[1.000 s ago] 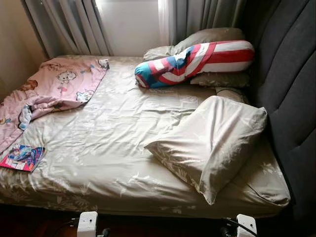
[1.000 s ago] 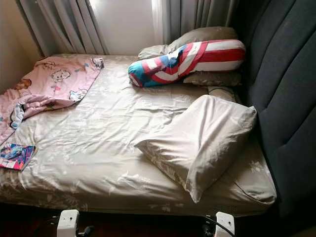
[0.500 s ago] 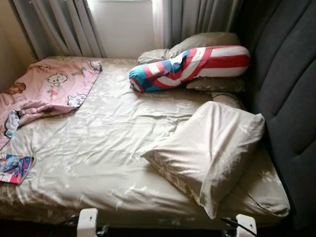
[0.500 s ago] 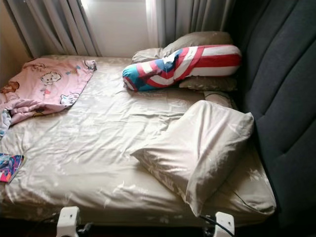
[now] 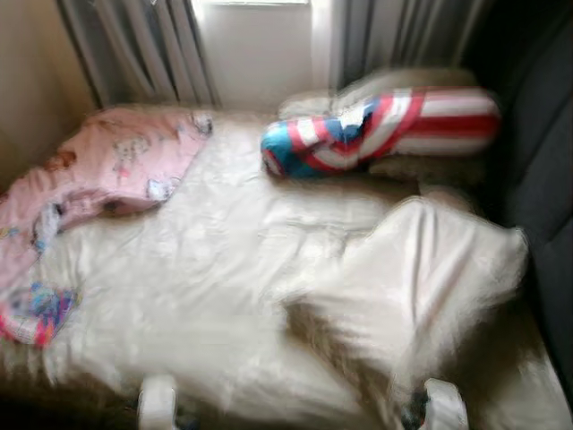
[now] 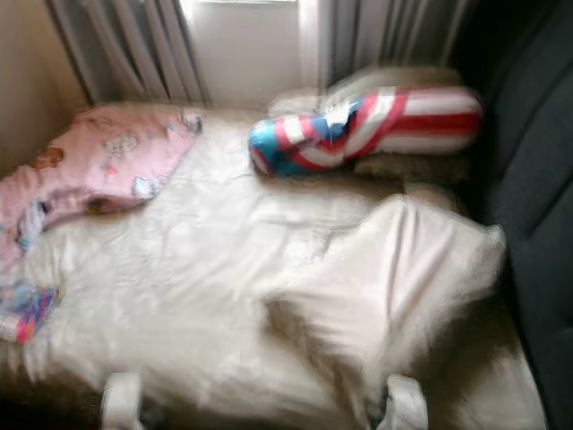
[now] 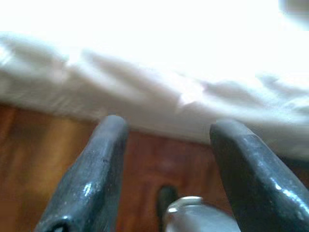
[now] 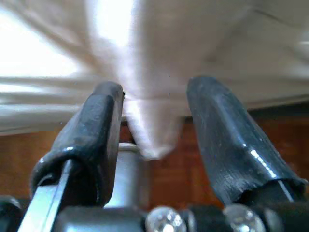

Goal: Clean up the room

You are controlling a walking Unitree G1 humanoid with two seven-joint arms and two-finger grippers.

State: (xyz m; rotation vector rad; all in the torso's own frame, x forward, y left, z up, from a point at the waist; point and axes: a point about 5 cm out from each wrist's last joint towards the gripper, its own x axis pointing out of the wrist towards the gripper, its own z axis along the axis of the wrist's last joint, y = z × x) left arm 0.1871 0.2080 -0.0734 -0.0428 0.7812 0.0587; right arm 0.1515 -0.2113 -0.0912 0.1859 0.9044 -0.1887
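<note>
The head views are blurred by motion. A cream-sheeted bed lies before me. On it lie a big beige pillow at the right, a red, white and blue bolster at the back, a crumpled pink blanket at the left, and a colourful book near the left edge. My left gripper is open, low in front of the bed's edge above the wooden floor. My right gripper is open at the bed's edge, and a hanging fold of cream fabric sits between its fingers.
A dark padded headboard runs along the right side. Grey curtains and a bright window stand behind the bed. A beige wall closes the left. More beige pillows lie under the bolster. Brown wooden floor shows below the mattress.
The whole picture has shifted to the right and turned blurry, so the camera is moving. Nothing on the bed has visibly moved.
</note>
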